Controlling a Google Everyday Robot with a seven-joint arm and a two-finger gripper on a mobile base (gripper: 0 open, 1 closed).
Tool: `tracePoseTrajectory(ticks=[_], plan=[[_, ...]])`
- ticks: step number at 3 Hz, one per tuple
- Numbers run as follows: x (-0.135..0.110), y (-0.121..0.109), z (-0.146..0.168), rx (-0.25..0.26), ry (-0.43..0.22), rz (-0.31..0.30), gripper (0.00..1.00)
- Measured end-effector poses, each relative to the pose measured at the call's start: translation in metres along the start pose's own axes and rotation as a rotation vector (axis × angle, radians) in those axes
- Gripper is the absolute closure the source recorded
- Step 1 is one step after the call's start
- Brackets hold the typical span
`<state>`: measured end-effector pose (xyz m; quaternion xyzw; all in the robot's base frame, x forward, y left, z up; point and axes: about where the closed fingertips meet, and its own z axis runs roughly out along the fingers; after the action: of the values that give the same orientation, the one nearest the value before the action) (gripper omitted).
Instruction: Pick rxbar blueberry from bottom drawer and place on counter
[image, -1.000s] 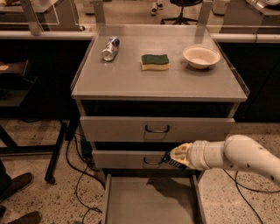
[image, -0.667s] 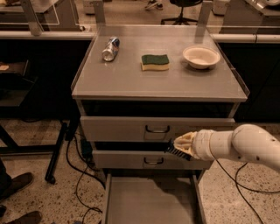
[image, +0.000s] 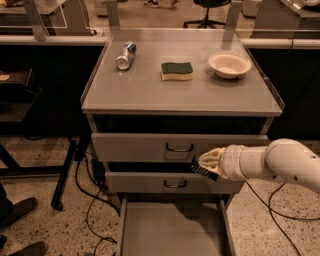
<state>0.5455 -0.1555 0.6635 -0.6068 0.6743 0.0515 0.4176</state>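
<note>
The tool (image: 206, 163) sits in front of the two closed upper drawers (image: 135, 147), right of centre, above the open bottom drawer (image: 170, 231). It clamps the rxbar blueberry (image: 199, 169), a dark flat bar held clear of the drawer floor. On the surface (image: 150, 95) lie a can (image: 126, 55) at far left, a sponge (image: 176, 70) at centre and a bowl (image: 229, 65) at far right.

bottom drawer (image: 170, 231) runs off the lower edge; gripper (image: 206, 165) at the middle drawer (image: 145, 183) partly hides a dark item (image: 199, 169).
</note>
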Motion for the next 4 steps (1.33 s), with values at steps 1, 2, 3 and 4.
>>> tracePoseTrajectory(ticks=[1, 2, 3, 4], plan=[[-0.017, -0.025, -0.028, 0.059, 0.001, -0.048, 1.0], [-0.046, -0.071, -0.084, 0.155, 0.04, -0.132, 1.0], [-0.068, -0.1, -0.121, 0.21, 0.076, -0.191, 1.0], [-0.071, -0.106, -0.124, 0.216, 0.076, -0.2, 1.0]])
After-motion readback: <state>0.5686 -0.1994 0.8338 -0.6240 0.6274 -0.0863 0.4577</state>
